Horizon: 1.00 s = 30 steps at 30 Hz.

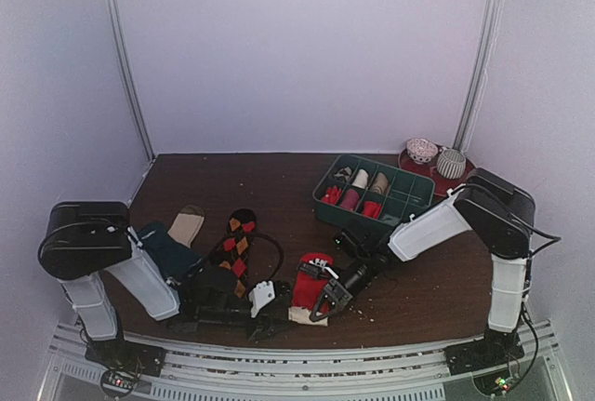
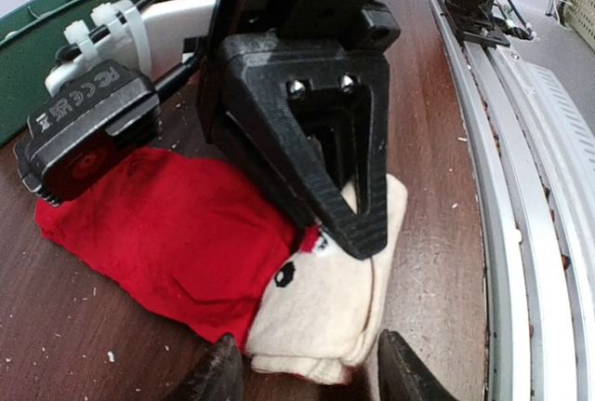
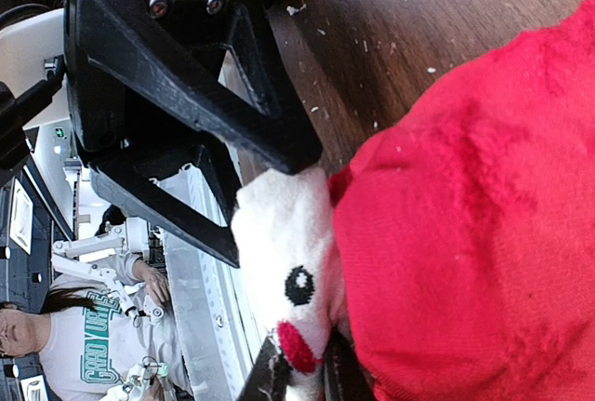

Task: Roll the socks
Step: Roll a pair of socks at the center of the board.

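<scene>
The red sock (image 1: 313, 282) lies near the table's front edge, its beige cuff (image 2: 325, 303) bunched toward me. My right gripper (image 3: 307, 378) is shut on the cuff's edge, pinching the cream fabric by the small eye and red patch. My left gripper (image 2: 311, 368) is open, one fingertip on each side of the folded cuff end, and faces the right gripper (image 2: 358, 220). In the top view the two grippers meet over the cuff, left (image 1: 265, 313) and right (image 1: 323, 311). The black argyle sock (image 1: 239, 241) lies flat further left, untouched.
A teal sock with a beige foot (image 1: 179, 231) lies partly under the left arm. A green divided tray (image 1: 409, 204) of rolled socks stands back right, beside a red plate (image 1: 414, 164) with two patterned balls. The metal rail (image 2: 521, 187) runs along the table's near edge.
</scene>
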{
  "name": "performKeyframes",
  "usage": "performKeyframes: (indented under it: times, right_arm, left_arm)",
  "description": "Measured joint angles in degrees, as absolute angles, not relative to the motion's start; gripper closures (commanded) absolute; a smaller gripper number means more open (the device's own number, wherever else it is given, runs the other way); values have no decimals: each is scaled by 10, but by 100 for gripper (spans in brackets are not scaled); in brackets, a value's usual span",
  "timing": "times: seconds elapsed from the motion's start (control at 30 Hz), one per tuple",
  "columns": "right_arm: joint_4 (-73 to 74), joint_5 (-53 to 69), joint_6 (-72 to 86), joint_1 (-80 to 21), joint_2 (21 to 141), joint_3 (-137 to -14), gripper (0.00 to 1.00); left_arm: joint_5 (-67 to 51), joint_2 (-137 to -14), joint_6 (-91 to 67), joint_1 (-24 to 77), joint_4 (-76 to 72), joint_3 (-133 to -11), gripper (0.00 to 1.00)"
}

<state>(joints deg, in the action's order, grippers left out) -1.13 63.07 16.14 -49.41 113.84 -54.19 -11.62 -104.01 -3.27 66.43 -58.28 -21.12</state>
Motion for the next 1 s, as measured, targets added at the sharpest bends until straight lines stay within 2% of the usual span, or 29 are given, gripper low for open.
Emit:
performKeyframes:
  times: [0.53, 0.73, 0.8, 0.83, 0.93, 1.0]
  right_arm:
    - [-11, 631, 161, -494, 1138, -542, 92]
    - [-11, 631, 164, -494, 1138, -542, 92]
    - [-10, 632, 164, -493, 1138, -542, 92]
    - [-10, 633, 165, -492, 1138, -542, 91]
    - [-6, 635, 165, -490, 1138, -541, 88]
    - [-5, 635, 166, -489, 1138, -541, 80]
  left_arm:
    - [-139, -1072, -32, 664, -601, -243, 53]
    - [-152, -1098, -33, 664, -596, -256, 77]
    - [-153, -1098, -34, 664, -593, -257, 90]
    - [-153, -1098, -35, 664, -593, -258, 100]
    - [-155, -1097, -36, 664, -590, -259, 100]
    - [-155, -1093, -38, 664, -578, -262, 100]
